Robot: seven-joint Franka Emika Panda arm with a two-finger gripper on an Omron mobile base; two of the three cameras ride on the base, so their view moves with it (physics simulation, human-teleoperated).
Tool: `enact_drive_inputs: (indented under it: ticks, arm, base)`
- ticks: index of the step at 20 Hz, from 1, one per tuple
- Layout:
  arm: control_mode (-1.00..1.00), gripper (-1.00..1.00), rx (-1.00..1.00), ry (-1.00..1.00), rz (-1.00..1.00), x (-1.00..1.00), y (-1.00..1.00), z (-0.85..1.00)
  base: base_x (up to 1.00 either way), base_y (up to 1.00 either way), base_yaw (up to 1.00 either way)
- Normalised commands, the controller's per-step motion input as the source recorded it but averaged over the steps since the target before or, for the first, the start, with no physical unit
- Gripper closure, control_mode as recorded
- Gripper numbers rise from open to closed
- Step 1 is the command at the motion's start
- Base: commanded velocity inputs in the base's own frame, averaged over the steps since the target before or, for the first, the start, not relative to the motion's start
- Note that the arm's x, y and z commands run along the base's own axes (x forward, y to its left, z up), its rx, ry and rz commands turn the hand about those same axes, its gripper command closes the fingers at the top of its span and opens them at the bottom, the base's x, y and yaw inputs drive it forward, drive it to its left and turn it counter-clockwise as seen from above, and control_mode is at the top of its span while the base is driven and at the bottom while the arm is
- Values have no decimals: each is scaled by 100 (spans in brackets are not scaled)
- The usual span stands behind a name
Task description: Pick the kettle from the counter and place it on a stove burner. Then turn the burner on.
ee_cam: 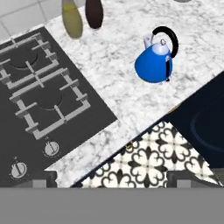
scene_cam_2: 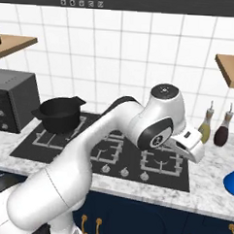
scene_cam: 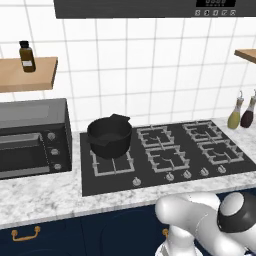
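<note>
The small glossy blue kettle [ee_cam: 154, 65] with its black arched handle stands upright on the speckled marble counter [ee_cam: 127, 96], right of the cooktop. Its blue edge [scene_cam_2: 232, 181] also peeks in at the right border of the right base view. My gripper [ee_cam: 116, 180] hovers above the counter's front edge, open, its two dark fingertips [ee_cam: 43, 179] wide apart with nothing between them. The kettle lies ahead of it and a little to the right, well apart. The nearest stove burner [ee_cam: 48, 107] sits to the left in the hand view, bare.
A big black pot [scene_cam: 110, 136] occupies the back-left burner. Two slim bottles [scene_cam_2: 206, 126] stand by the wall right of the black cooktop [scene_cam: 210, 182]. Knobs [ee_cam: 51, 148] line the cooktop's front. A toaster oven [scene_cam: 32, 137] sits at the left. Wooden shelves hang on both sides.
</note>
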Motion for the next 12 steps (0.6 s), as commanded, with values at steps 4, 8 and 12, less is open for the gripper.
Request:
enact_drive_inputs:
  ticks: [4, 8, 12]
  arm:
    - [-100, -100, 0, 13, -10, 19, -100, -26]
    - [-100, -100, 0, 12, -7, 21, -100, -26]
    - [-100, -100, 4, 8, -1, 12, -100, -23]
  base:
    - [0, 0, 0]
    - [0, 0, 0]
    - [0, 0, 0]
